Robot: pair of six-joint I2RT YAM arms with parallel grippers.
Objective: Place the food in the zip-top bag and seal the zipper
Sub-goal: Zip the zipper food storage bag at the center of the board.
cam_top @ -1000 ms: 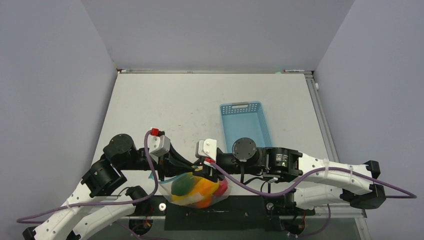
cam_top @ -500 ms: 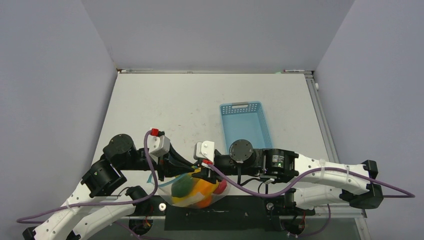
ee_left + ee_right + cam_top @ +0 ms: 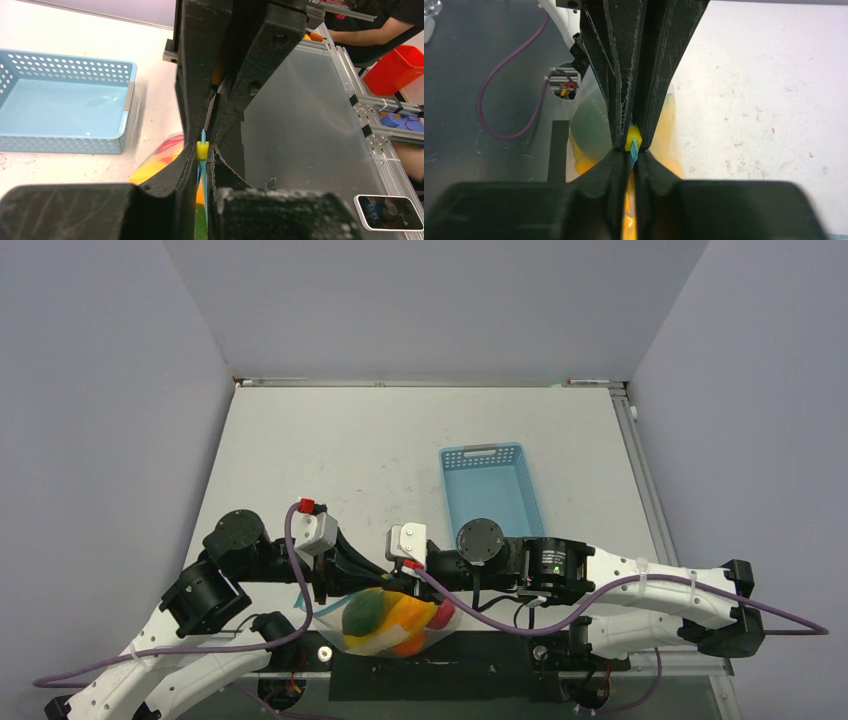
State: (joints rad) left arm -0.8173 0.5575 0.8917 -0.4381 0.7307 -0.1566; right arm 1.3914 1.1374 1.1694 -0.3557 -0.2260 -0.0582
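The clear zip-top bag hangs from my grippers above the table's near edge, holding the food: a green fruit, an orange one, a red one and yellow ones. My left gripper and right gripper meet tip to tip over the bag's mouth. In the left wrist view my left gripper is shut on the teal zipper, at a small yellow tab. In the right wrist view my right gripper is shut on the same zipper, with the bag hanging beyond.
The light-blue lattice basket stands just behind the right arm and also shows in the left wrist view. A purple cable loops close to the bag. The dark strip at the table's front edge runs below the bag.
My right gripper has closed further on the zipper, and the two now sit tip to tip. The bag has stayed in about the same place.
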